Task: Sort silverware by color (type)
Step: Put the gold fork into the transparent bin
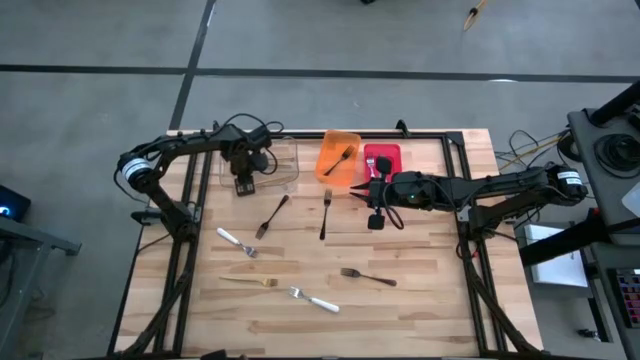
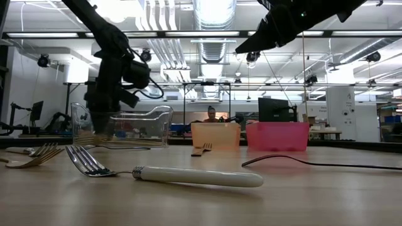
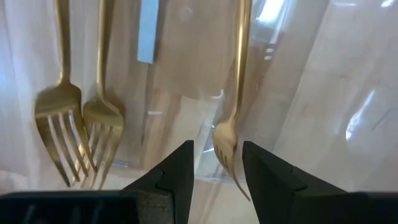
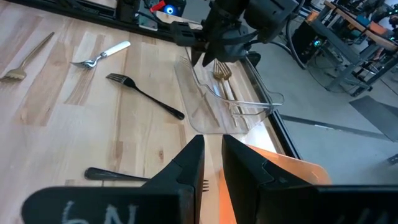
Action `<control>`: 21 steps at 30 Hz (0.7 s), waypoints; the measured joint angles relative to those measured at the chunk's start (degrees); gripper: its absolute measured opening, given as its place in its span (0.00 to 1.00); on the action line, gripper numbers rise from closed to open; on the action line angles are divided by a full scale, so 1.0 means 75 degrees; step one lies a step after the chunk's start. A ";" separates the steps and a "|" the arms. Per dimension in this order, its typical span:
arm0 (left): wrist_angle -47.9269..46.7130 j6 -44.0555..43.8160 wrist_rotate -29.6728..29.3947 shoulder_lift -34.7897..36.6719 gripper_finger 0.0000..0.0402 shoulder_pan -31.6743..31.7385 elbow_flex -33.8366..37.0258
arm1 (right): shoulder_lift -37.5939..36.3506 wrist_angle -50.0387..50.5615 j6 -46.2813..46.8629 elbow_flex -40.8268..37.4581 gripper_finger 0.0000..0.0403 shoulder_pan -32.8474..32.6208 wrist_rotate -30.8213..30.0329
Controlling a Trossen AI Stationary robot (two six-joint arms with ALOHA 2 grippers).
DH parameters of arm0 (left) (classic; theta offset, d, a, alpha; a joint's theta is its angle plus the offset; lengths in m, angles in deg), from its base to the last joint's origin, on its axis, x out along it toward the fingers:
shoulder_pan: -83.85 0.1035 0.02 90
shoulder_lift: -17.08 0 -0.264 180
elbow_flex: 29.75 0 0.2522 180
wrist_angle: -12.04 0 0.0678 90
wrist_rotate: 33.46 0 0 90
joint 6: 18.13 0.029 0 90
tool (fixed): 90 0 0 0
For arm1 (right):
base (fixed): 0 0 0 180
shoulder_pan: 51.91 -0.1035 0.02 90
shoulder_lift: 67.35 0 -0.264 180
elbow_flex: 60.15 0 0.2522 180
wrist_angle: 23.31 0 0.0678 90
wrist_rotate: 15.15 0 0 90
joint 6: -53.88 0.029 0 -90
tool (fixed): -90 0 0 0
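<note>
Left gripper (image 3: pixel 216 163) is part open around a gold fork (image 3: pixel 231 112) over the clear bin (image 1: pixel 285 170) at the far edge, two gold forks inside. Right gripper (image 4: pixel 211 158), nearly closed and empty, hangs by the orange bin (image 1: pixel 330 165). Six forks remain mid-table (image 1: pixel 420 300); roughly half left.

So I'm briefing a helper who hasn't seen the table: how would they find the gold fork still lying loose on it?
Start at the wooden table and go to its near left part, away from the bins. The gold fork lies flat between two white-handled forks. It is the only gold piece out on the bare wood; the others there are black or white-handled.
</note>
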 joint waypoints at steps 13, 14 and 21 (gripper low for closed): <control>0.0028 -0.0113 0.0001 0.0006 0.30 0.0000 0.0135 | 0.0000 0.0003 -0.0003 0.0000 0.12 0.0000 0.0000; 0.0080 -0.0114 0.0001 0.0006 0.30 0.0000 0.0148 | 0.0000 0.0003 0.0000 0.0000 0.12 0.0000 0.0000; 0.0271 -0.0204 -0.0043 -0.0003 0.30 0.0003 0.0228 | 0.0000 0.0006 0.0003 0.0000 0.12 0.0000 0.0000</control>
